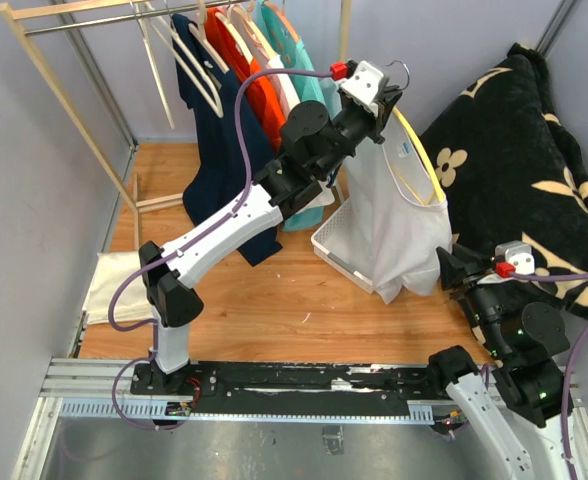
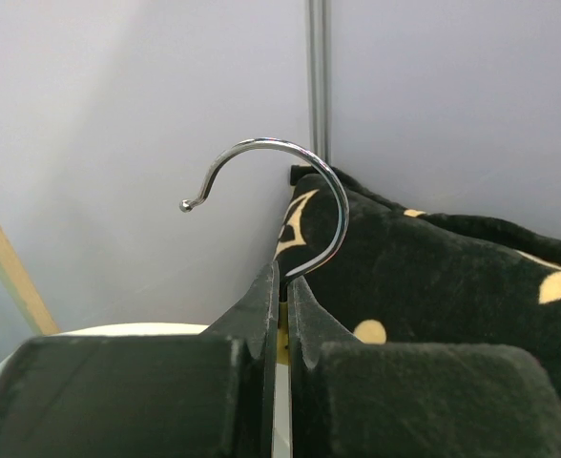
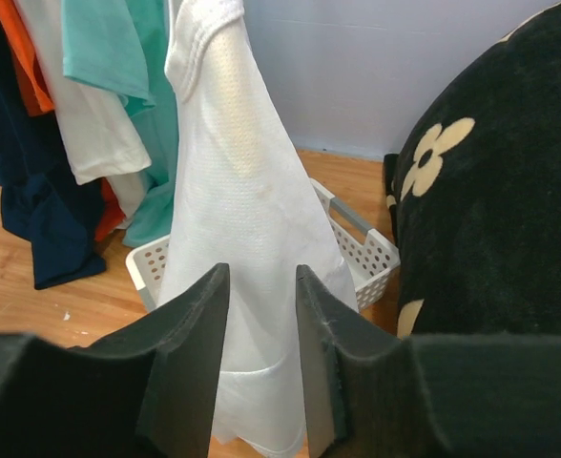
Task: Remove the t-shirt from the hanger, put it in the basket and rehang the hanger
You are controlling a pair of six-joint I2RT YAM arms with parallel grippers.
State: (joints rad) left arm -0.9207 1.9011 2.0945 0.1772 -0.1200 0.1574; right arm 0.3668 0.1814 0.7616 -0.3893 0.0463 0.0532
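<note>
Left arm reached up and across. The left gripper point(image 1: 380, 98) point(image 2: 282, 286) was closed tight on the hanger point(image 1: 420, 150), pinching the stem just below the metal hook point(image 2: 339, 221). The hook was free in the air, not on any rail.

The white t-shirt point(image 1: 399, 230) point(image 3: 252, 239) was on that hanger, hanging straight down. Its lower part hung in front of the white basket point(image 1: 336, 255) point(image 3: 374, 254) on the wooden floor point(image 1: 274, 300).

The right gripper point(image 1: 452, 268) point(image 3: 261, 279) sat low at the shirt's right bottom edge. Its jaws were partly open, with a clear gap between the fingers point(image 3: 190, 363). In the right wrist view the shirt's lower cloth filled that gap. Could not tell if the pads touched the fabric, and no firm hold was visible.

A black flower-print blanket point(image 1: 514, 150) lay to the right, just beside the right arm. The wooden rack point(image 1: 36, 70) stood at the back left with a navy shirt point(image 1: 209, 110), an orange shirt point(image 1: 254, 72) and a teal shirt point(image 1: 299, 50) on it. The held hanger was near the teal end and apart from the rail.
</note>
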